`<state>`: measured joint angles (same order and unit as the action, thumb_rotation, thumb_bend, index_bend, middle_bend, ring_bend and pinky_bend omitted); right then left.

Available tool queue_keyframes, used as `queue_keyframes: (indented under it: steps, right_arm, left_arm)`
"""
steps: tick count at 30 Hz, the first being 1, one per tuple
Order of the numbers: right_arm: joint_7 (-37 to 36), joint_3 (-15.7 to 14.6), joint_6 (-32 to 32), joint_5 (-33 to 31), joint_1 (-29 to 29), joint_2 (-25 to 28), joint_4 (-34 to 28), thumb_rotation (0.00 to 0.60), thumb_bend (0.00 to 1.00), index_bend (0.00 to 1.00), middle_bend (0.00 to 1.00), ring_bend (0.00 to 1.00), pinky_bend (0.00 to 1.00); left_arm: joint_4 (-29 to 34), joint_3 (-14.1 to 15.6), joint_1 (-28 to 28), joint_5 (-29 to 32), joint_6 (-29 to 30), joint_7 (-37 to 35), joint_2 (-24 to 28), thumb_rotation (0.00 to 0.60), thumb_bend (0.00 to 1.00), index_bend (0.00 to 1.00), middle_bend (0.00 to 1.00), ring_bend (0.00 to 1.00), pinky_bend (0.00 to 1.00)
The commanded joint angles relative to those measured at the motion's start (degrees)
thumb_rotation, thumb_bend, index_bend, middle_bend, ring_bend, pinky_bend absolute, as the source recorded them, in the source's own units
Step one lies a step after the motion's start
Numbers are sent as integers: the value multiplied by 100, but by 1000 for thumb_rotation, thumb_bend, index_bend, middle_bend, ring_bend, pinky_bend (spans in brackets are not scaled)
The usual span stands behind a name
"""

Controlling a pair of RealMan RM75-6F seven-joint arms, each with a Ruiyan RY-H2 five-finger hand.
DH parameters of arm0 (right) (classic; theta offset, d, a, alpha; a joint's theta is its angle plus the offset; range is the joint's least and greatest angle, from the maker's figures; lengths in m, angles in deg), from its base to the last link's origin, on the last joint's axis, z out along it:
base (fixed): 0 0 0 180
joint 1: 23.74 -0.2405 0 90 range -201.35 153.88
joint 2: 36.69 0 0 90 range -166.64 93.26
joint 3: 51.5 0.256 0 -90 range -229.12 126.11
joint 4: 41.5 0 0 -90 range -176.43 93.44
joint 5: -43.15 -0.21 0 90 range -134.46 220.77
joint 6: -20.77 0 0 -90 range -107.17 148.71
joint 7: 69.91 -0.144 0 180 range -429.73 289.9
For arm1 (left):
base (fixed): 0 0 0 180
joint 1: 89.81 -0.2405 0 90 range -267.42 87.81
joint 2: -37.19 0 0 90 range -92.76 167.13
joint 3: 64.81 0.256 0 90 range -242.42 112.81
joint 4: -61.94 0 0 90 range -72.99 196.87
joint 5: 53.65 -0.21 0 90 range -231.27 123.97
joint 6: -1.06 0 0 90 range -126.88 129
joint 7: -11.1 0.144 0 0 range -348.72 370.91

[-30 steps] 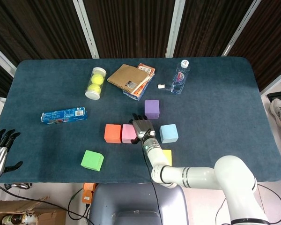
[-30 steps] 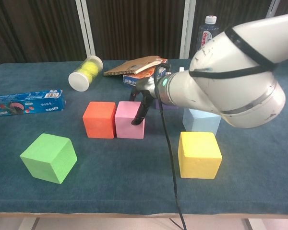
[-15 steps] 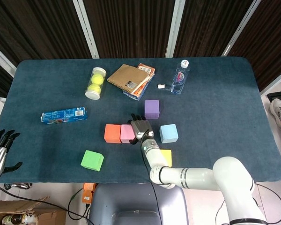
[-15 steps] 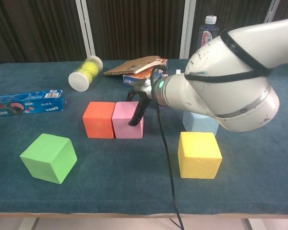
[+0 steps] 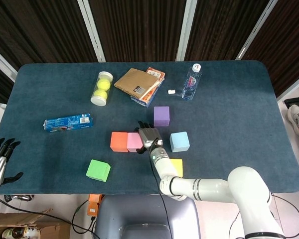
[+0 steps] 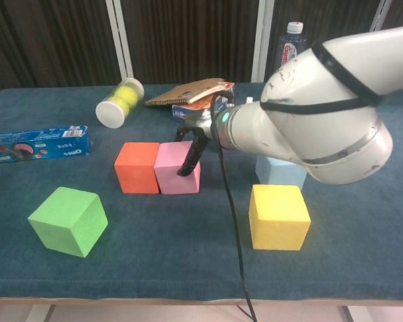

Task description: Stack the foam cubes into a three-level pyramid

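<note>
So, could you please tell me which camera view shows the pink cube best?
The chest view: the pink cube shows its front face and part of its top, pressed against the orange cube, with the right hand's fingers on it. The head view shows most of the pink cube's top; the hand covers its right side.

right hand point(image 6: 190, 149) nudged pink cube point(image 6: 172, 168) left, against orange cube point(image 6: 137, 167)
</note>
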<state>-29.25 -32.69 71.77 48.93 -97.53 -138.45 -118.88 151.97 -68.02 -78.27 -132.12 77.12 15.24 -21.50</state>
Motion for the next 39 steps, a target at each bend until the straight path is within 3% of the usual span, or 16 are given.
queue_keyframes:
  steps: [1, 14, 34, 39]
  right_arm:
    - [0, -1, 15, 15, 13, 15, -16, 600, 205, 416, 0, 0, 0]
    - [-315, 105, -198, 139, 181, 159, -102, 600, 205, 416, 0, 0, 0]
    - [-440, 23, -379, 193, 82, -83, 264, 600, 205, 393, 0, 0, 0]
    - [-453, 12, -395, 198, 75, -105, 290, 600, 205, 319, 0, 0, 0]
  left_arm:
    - [4, -3, -2, 6, -8, 2, 2, 600, 11, 187, 111, 27, 51]
    - [25, -21, 2, 36, -60, 49, 2, 600, 11, 187, 110, 27, 51]
    - [56, -38, 15, 70, -126, 79, 27, 600, 10, 187, 111, 27, 50]
    - [52, -34, 7, 55, -121, 55, 31, 600, 10, 187, 111, 27, 51]
